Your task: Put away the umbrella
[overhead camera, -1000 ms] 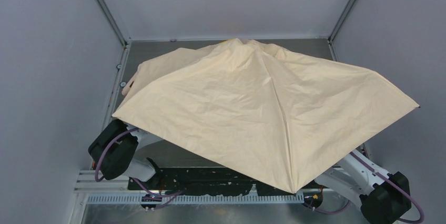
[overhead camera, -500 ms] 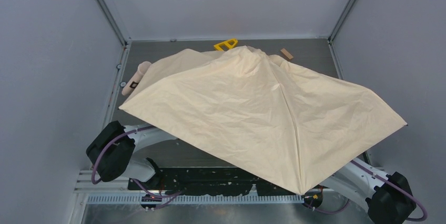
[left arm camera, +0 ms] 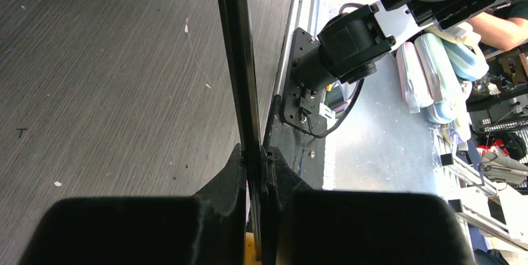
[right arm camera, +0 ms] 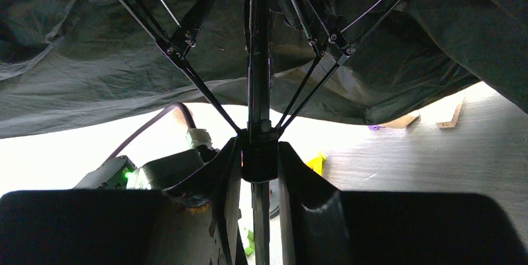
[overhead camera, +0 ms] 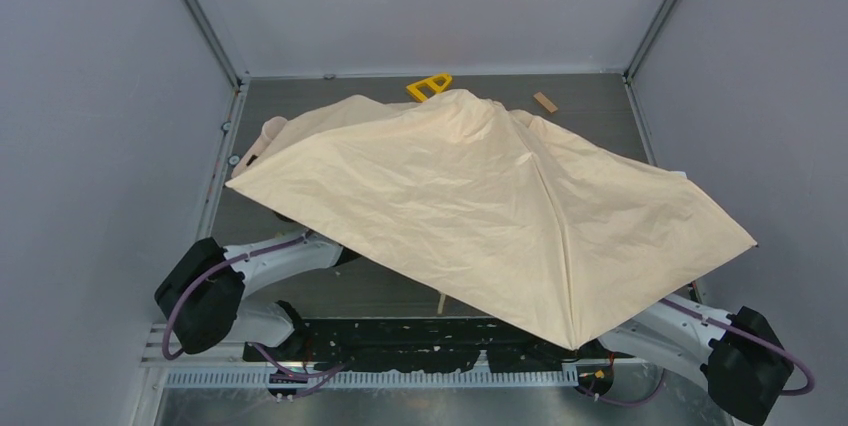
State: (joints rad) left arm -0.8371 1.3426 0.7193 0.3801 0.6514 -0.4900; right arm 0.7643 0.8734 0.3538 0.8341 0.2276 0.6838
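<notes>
The umbrella's pale beige canopy is spread open over the middle of the table and hides both grippers in the top view. In the left wrist view my left gripper is shut on the umbrella's thin black shaft, which runs up and away over the table. In the right wrist view my right gripper is shut on the black runner collar on the shaft, where the black ribs fan up into the dark underside of the canopy. The tan handle pokes out below the canopy's lower edge in the top view.
A yellow triangular piece and a small tan block lie at the back of the table. A pinkish rounded object pokes out at the canopy's left edge. Grey walls close the sides and back. The right arm's base stands near the table edge.
The canopy has sunk and drawn in, its right edge moving left and down. The yellow piece and tan block at the back came into view. Both arm elbows have shifted outward.
</notes>
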